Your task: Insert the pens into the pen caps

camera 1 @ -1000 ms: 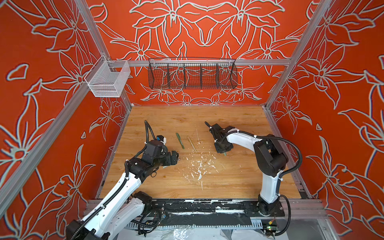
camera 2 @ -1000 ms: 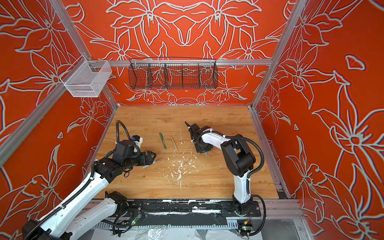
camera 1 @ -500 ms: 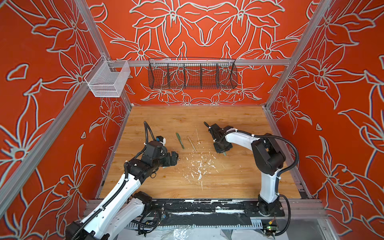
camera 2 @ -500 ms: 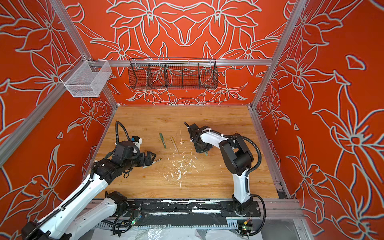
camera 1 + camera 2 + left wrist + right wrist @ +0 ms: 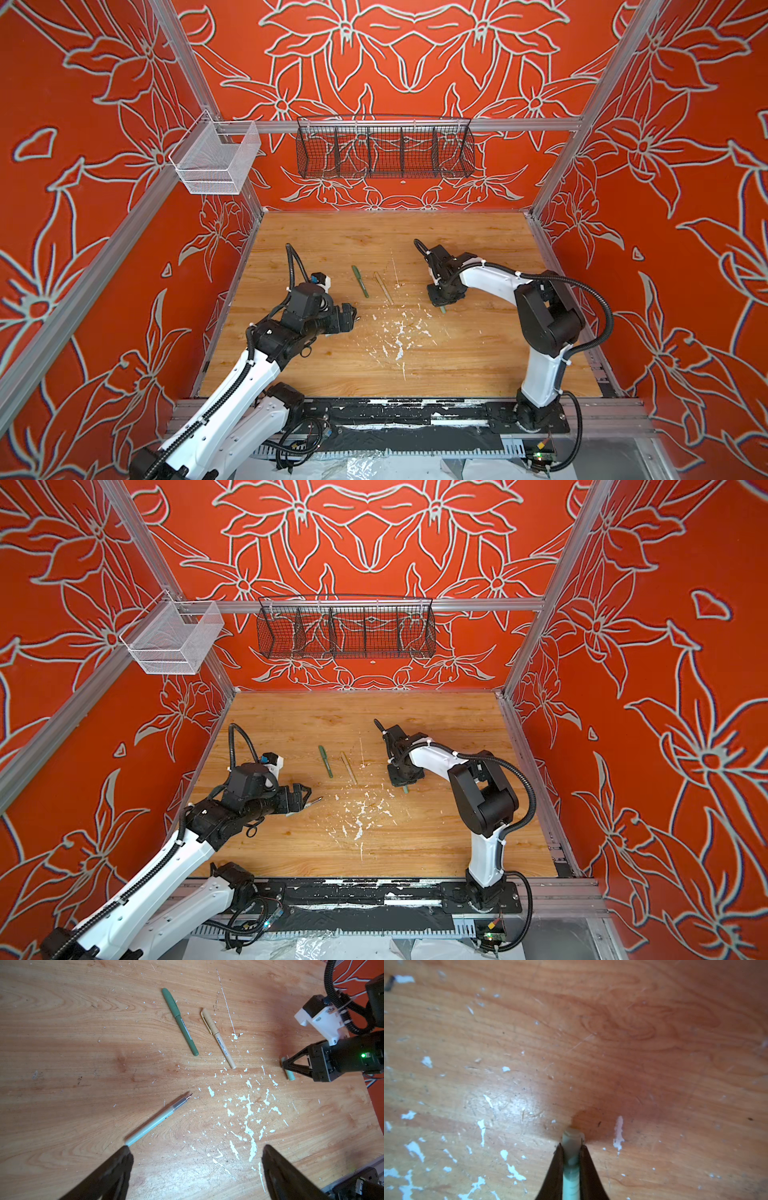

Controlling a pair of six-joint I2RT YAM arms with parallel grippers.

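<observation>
Three pens lie on the tabletop point(image 5: 478, 353). In both top views the dark green pen point(image 5: 179, 1021) and the tan pen point(image 5: 218, 1038), both capped, are at 11 o'clock from the white flecks point(image 5: 248, 1109), and the bare-nibbed pale green pen point(image 5: 154, 1123) is at 9 o'clock. One loose cap, the pale green cap point(image 5: 571, 1159), sits at 2 o'clock, pinched in the jaws of the right gripper point(image 5: 571, 1147) – arm bent, wrist pointing down. The left gripper point(image 5: 196, 1150) has its jaws spread wide behind the pale pen – arm low, pointing to 3 o'clock.

Wood tabletop point(image 5: 478, 357) pretty scuffed. White paint flecks point(image 5: 400, 332) scattered just off centre toward 6 o'clock, thin white streak point(image 5: 393, 269) above them toward 12. Black wire basket point(image 5: 384, 147) hanging on back wall at 12 o'clock, white mesh basket point(image 5: 214, 162) up in 10 o'clock corner. Orange floral walls point(image 5: 685, 208) all round.
</observation>
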